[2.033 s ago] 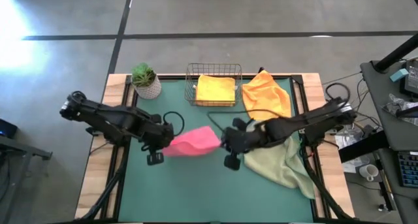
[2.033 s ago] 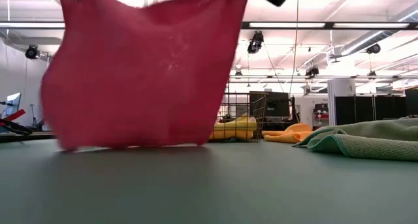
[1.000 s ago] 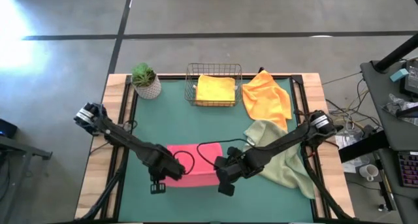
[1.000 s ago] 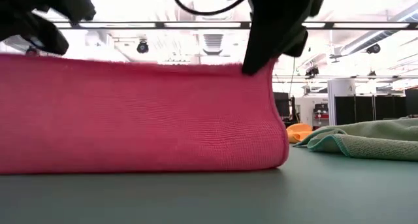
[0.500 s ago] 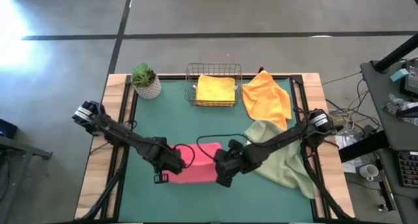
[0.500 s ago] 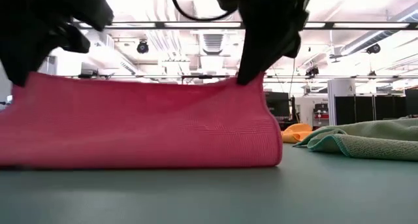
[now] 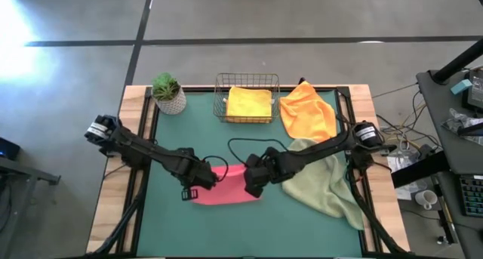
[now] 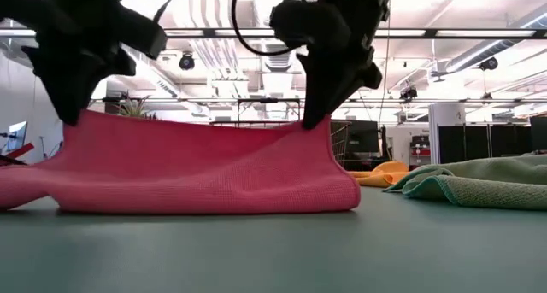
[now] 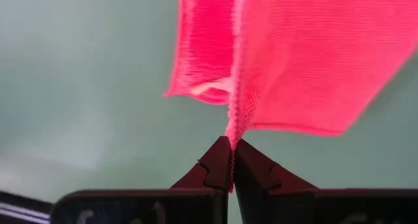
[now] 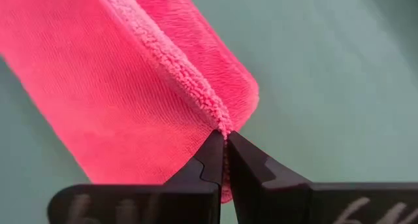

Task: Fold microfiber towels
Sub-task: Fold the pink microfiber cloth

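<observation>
A pink towel (image 7: 226,191) lies mid-table, its lower part resting on the green mat and its upper edge lifted. My left gripper (image 7: 200,185) is shut on that edge's left end, and my right gripper (image 7: 253,185) is shut on its right end. In the low view the edge (image 8: 197,126) sags a little between the left gripper (image 8: 73,114) and the right gripper (image 8: 309,120). A yellow towel (image 7: 249,103) lies in the wire basket. An orange towel (image 7: 308,112) and a sage green towel (image 7: 324,185) lie spread at the right. My left gripper pinches the pink towel's hemmed edge at its left corner (image 9: 236,123) between both fingers, coming from above and pointing down. The cloth below slopes down to the mat. One layer or several, I cannot tell. My right gripper pinches the fluffy hem at the right corner (image 10: 221,123) between both fingers, slanting down from the table's right. The towel curls under into a rounded fold (image 8: 346,190) that rests on the mat.
The wire basket (image 7: 225,89) and a small potted plant (image 7: 167,91) stand at the far edge. The sage green towel lies just right of my right gripper. Bare green mat (image 7: 226,229) stretches toward the near edge.
Both grippers have come down toward the table, still shut on the pink towel's lifted edge. That edge has been carried over the part lying on the mat, so the towel is folding over, with a rounded fold on its near side.
</observation>
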You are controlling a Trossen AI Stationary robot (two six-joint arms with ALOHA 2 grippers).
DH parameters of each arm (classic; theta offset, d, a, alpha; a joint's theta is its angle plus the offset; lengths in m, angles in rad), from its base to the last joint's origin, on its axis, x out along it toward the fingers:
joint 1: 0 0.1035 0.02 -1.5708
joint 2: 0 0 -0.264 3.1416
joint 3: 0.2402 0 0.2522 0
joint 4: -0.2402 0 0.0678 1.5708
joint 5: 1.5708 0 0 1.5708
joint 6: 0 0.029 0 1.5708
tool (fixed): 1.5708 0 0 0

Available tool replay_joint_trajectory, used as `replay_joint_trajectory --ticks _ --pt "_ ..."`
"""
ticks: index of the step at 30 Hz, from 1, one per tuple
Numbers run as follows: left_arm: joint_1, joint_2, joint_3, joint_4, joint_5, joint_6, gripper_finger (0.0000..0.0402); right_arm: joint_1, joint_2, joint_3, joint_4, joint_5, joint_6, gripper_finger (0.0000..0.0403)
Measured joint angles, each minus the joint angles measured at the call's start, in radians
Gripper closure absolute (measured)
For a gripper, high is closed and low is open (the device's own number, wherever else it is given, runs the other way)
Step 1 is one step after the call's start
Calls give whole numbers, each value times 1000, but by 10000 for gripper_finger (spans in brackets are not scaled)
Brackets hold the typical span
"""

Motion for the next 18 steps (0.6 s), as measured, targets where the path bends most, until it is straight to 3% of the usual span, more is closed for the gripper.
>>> replay_joint_trajectory --ticks 12,18 --pt "49 0 -6 4 -31 85 402 -37 1 -7 7 -29 -3 392" --pt "59 0 -6 3 -40 97 382 -47 1 -7 8 -29 -2 351"
